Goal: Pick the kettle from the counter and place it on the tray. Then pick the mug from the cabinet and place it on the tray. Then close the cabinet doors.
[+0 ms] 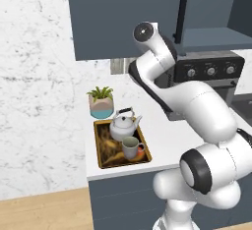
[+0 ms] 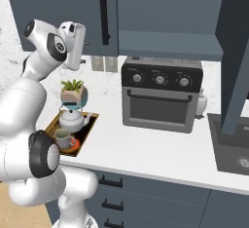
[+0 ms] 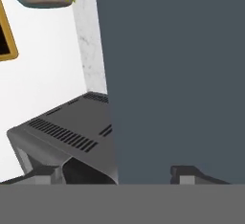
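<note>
Kettle [image 1: 122, 124] and mug [image 1: 131, 147] both on tray [image 1: 101, 153], tray on tabletop [image 1: 165, 138] at its left end. Mug just in front of kettle, touching or nearly so; cannot tell which. Potted plant [image 1: 101, 101] just behind tray, against the marble wall.

Arm raised high, hand near the lower edge of the cabinet [image 2: 160, 12]. End effector [image 3: 115, 174] in hand view: fingertips [image 3: 45, 174] spread wide, between them the toaster oven's vented grey top and a flat slate-blue panel, seen close and face-on. Contact with that panel not discernible.

Left door [image 1: 123, 15] lies flat against the cabinet front in both base views, black bar handle [image 2: 103, 13] vertical at its inner edge. Right door [image 2: 236, 51] swung out, edge toward the camera, standing above the sink [image 2: 233, 156].

Toaster oven [image 2: 160, 95] on tabletop below the cabinet; its vented grey top [image 3: 72, 127] below and to the right of the hand. Tray, kettle and mug well below and left of the end effector; tray corner [image 3: 5, 36] and plant at the upper left of hand view.
</note>
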